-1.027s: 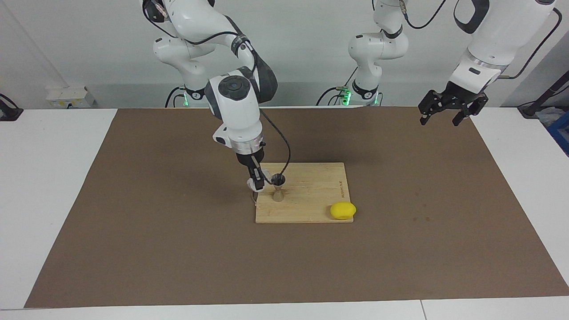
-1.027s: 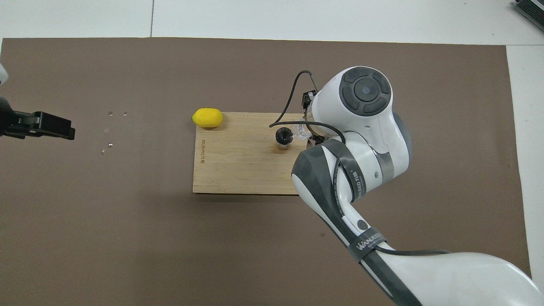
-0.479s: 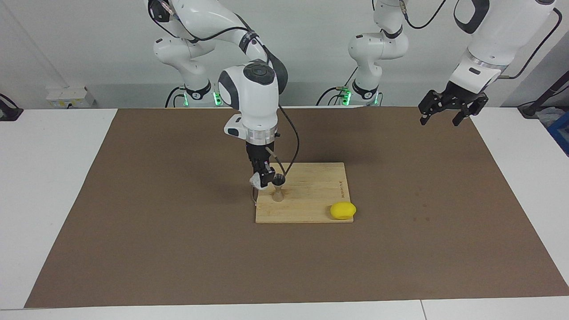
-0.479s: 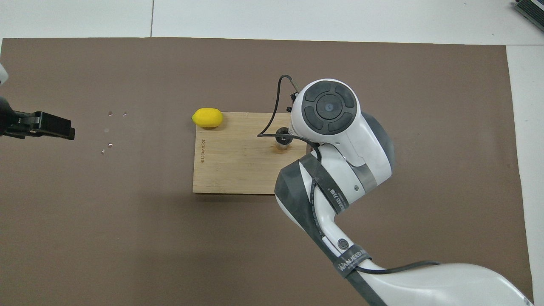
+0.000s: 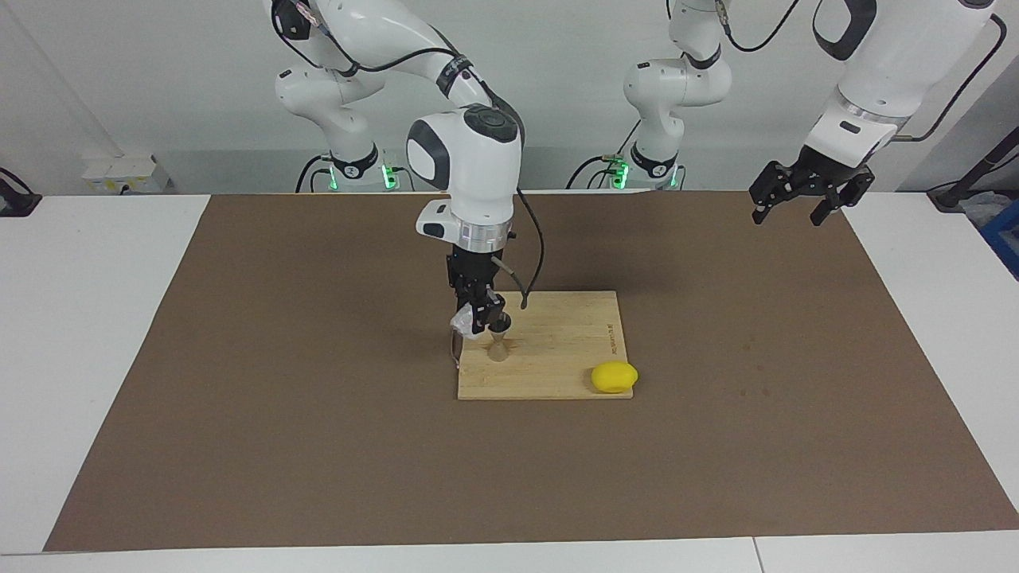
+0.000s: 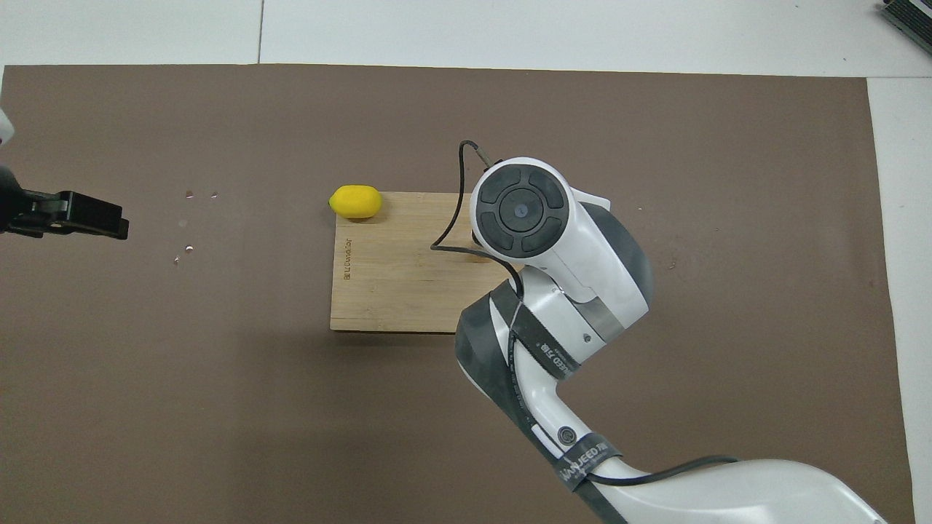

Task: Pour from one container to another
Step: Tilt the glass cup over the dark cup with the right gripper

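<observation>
On the wooden cutting board (image 5: 557, 350) in the middle of the brown mat (image 5: 318, 446), the steel jigger (image 5: 498, 348) is standing upright near the corner toward the right arm's end. The right gripper (image 5: 478, 317) is hanging straight down over it, fingers clamped on the small clear cup (image 5: 463, 322), which is sitting tipped just beside the jigger's top rim, on the side toward the right arm's end of the table. From overhead, the right arm's wrist is covering both the cup and the jigger, so whether anything is running out of the cup, I cannot tell. A yellow lemon (image 5: 614, 376) is lying at the board's corner farthest from the robots, toward the left arm's end, partly over the edge. The left gripper (image 5: 800, 200) is waiting up in the air over the mat's edge at its own end, fingers spread wide and holding nothing.
</observation>
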`<state>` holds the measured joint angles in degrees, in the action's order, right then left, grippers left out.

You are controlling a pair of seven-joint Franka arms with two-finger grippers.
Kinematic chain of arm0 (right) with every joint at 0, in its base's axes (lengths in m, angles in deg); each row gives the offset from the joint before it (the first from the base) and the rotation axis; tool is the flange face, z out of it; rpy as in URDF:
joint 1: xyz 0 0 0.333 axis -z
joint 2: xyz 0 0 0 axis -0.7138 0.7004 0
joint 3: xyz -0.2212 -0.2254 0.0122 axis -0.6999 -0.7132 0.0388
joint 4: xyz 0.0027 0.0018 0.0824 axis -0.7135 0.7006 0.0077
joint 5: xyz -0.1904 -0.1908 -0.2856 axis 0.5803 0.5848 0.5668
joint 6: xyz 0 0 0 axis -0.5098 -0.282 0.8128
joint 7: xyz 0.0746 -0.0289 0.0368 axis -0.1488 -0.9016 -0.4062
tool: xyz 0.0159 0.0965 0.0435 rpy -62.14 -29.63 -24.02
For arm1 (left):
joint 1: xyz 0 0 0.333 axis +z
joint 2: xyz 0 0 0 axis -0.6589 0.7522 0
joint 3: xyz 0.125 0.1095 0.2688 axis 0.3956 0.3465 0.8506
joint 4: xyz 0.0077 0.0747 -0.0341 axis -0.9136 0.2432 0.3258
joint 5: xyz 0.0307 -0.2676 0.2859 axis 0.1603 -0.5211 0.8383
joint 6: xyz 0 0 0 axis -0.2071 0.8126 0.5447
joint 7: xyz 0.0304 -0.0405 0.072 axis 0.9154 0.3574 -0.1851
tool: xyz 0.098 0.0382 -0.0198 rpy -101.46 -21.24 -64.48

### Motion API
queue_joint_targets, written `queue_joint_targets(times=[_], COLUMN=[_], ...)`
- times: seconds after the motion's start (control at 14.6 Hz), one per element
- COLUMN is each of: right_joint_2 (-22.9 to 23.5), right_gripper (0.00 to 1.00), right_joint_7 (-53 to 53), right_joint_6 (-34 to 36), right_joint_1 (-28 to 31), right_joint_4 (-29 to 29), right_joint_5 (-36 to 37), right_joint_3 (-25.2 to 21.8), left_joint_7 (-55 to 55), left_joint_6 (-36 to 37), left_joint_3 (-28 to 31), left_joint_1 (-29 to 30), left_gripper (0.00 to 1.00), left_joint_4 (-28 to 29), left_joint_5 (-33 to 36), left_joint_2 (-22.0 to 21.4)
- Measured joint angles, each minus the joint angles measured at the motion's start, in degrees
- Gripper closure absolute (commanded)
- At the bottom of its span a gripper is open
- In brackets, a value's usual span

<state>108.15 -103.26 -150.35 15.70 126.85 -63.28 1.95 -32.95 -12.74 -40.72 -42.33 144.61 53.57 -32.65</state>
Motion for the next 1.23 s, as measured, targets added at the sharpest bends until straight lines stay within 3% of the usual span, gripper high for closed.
queue_joint_targets(times=[1.23], right_joint_2=[0.1], right_gripper=[1.0], right_joint_7=[2.4], right_joint_6=[0.4], right_joint_1=[-1.5], right_joint_4=[0.1], right_joint_5=[6.2], right_joint_3=[0.0], left_joint_7=[0.0], left_joint_6=[0.0], left_joint_3=[0.0], left_joint_1=[0.0], left_gripper=[0.0], left_joint_4=[0.0], left_joint_5=[0.0], left_joint_2=[0.0])
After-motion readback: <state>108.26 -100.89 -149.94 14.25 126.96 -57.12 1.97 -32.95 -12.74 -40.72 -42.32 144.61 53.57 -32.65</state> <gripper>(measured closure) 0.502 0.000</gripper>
